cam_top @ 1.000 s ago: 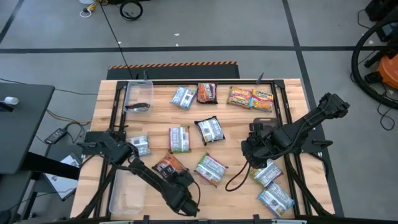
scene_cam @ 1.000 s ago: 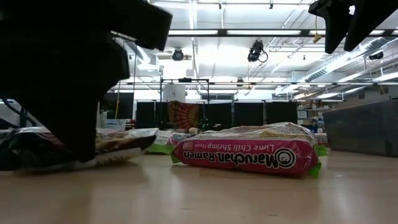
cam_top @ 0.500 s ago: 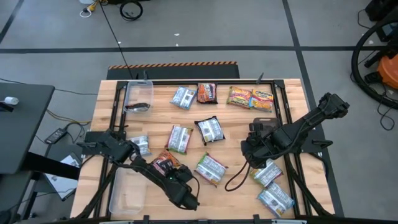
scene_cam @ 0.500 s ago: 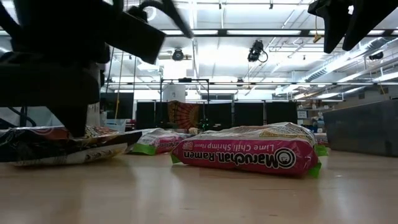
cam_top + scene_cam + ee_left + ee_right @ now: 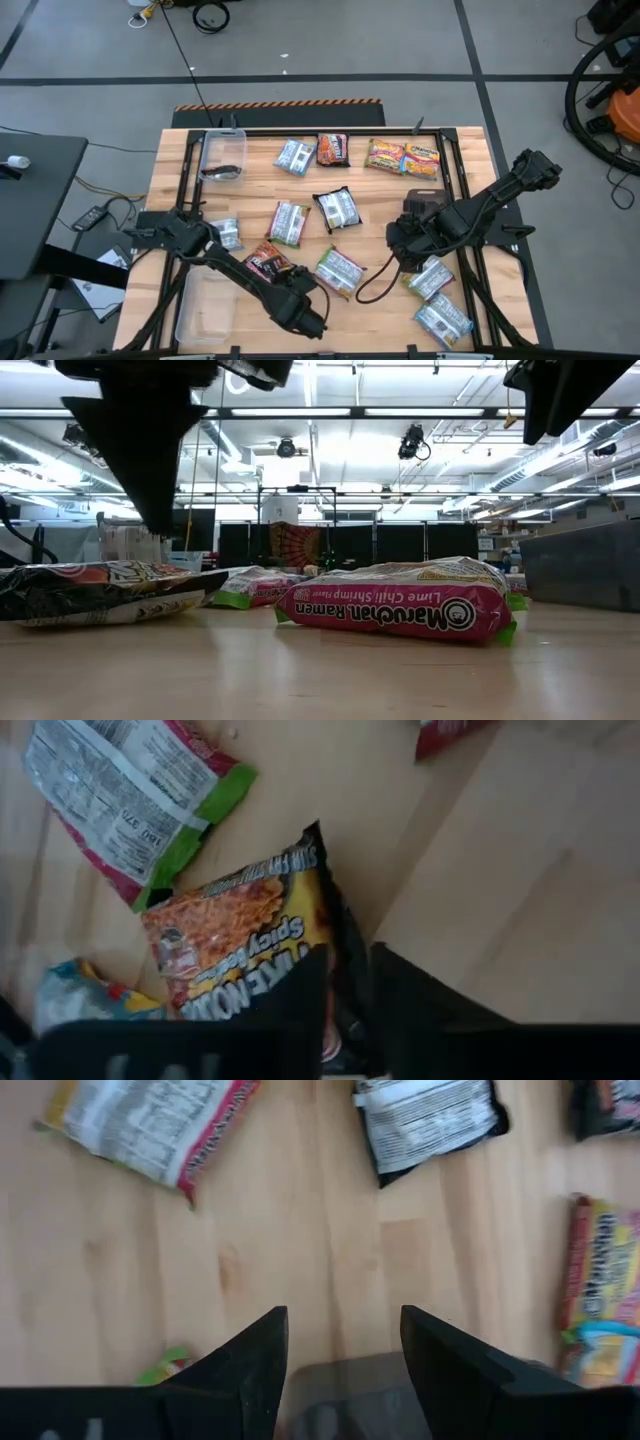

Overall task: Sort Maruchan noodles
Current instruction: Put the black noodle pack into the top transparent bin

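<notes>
Several Maruchan packets lie flat and scattered on the wooden table (image 5: 380,200). The dark brown-orange packet (image 5: 264,262) lies left of centre near the near edge. My left gripper (image 5: 288,283) is at its near-right side, slightly open above it, and points down in the low view (image 5: 155,525). A green-pink Lime Chili Shrimp packet (image 5: 400,610) lies just to its right (image 5: 338,270). My right gripper (image 5: 396,243) hangs open above bare wood right of centre (image 5: 345,1330), touching nothing. My left gripper holds nothing and hovers over the dark brown-orange packet by its black sealed edge (image 5: 338,955), with a narrow gap between the two fingers (image 5: 300,1000). The fingers come slanting down from the near right. In the low view the packet (image 5: 100,592) still lies on the table.
A clear bin (image 5: 222,158) with something dark inside stands at the far left, and another clear bin (image 5: 205,305) at the near left. Blue-white packets (image 5: 436,300) lie near the right corner, yellow-red ones (image 5: 403,157) far right. A black cable (image 5: 372,288) loops under the right arm.
My left gripper has come down on the dark brown-orange packet and then risen, as the low view shows. The packet has shifted a little toward the table's left. The right arm has stayed put.
</notes>
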### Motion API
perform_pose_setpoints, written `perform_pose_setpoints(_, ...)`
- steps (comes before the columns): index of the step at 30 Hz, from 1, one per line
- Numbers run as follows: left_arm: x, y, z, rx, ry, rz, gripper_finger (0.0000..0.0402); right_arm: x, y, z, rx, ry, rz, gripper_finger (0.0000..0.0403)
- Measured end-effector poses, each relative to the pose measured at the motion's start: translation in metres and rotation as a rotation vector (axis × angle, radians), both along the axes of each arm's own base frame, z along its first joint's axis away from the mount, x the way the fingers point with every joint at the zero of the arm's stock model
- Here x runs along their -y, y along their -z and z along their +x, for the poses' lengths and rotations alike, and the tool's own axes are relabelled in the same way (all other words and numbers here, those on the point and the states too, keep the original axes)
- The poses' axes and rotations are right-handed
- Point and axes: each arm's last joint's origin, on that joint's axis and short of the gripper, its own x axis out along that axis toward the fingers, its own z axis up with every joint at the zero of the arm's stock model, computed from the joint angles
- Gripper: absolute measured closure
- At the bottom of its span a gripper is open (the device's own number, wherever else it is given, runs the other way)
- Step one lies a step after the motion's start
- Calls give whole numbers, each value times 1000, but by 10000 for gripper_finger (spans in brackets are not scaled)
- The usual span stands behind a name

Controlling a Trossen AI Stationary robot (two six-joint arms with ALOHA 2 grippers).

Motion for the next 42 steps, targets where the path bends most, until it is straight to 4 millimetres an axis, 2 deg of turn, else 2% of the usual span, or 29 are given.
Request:
perform_pose_setpoints(5, 5, 12, 4, 47, -45, 9, 218, 0, 1, 0, -6, 29, 8, 203)
perform_pose_setpoints(9, 2, 22, 1, -3, -96, 73, 178, -1, 4, 2, -15, 32, 2, 203)
perform_pose_setpoints(13, -2, 28, -2, -4, -171, 153, 175, 0, 4, 4, -4, 48, 4, 204)
perform_pose_setpoints(18, 2, 49, 3, -73, -149, 99, 187, 1, 4, 5, 2, 52, 1, 204)
perform_pose_setpoints(26, -10, 63, 5, -159, -125, 199, 190, 6, 4, 7, 15, 67, -23, 204)
perform_pose_setpoints(31, -14, 63, 7, -183, -107, 189, 225, 7, 3, 8, 17, 57, -38, 204)
perform_pose_setpoints(39, -13, 61, 6, -234, -75, 141, 386, 6, 3, 7, 19, 62, -35, 204)
perform_pose_setpoints(42, -13, 47, 5, -217, -47, 113, 392, 6, 3, 7, 19, 63, -35, 204)
